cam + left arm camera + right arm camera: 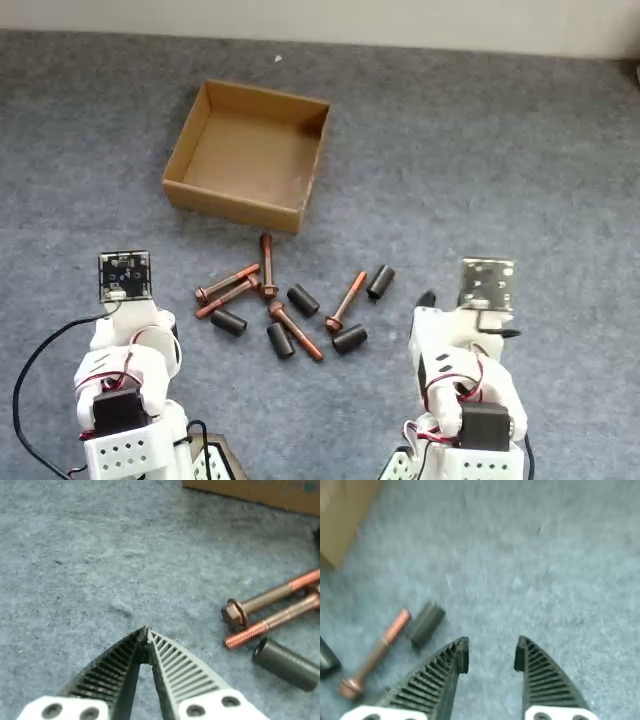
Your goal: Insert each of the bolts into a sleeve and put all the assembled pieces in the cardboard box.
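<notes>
We see the left gripper [146,635] with jaws together; the right gripper [491,652] stands apart; bolts [229,281] and sleeves [228,322] lie loose near the box [235,207].

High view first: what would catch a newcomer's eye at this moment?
An empty cardboard box sits toward the far side of the grey carpet, with loose copper-coloured bolts and black sleeves scattered just in front of it, none assembled. Nearer, on either side of the pile, the left gripper has its fingers shut and the right gripper has them open.
</notes>
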